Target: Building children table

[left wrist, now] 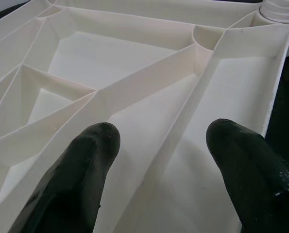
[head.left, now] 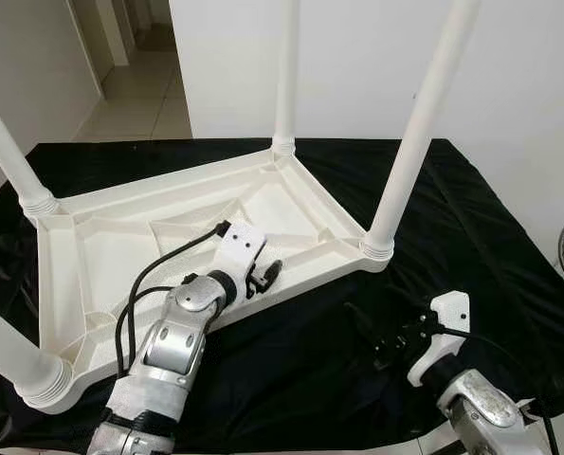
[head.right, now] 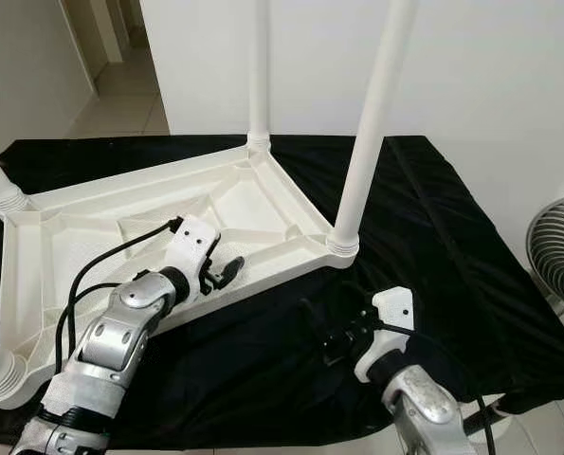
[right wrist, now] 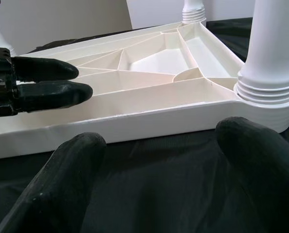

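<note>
A white plastic children's table [head.left: 111,237] lies upside down on a black cloth [head.left: 471,237]. All of its legs are fitted and point up, among them the near right leg [head.left: 424,114] and the far leg [head.left: 286,66]. My left gripper [head.left: 267,275] hovers open over the ribbed underside just inside the near rim. A rib [left wrist: 154,160] runs below the gap between its fingers. My right gripper [head.left: 362,327] is open and low over the cloth, aimed at the table's near edge [right wrist: 149,116] beside the leg socket [right wrist: 268,92], holding nothing.
A fan [head.right: 561,251] stands at the right, beyond the cloth's edge. A white wall [head.left: 376,57] rises behind the table, and a hallway [head.left: 139,85] opens at the back left. Bare black cloth lies to the right of the table.
</note>
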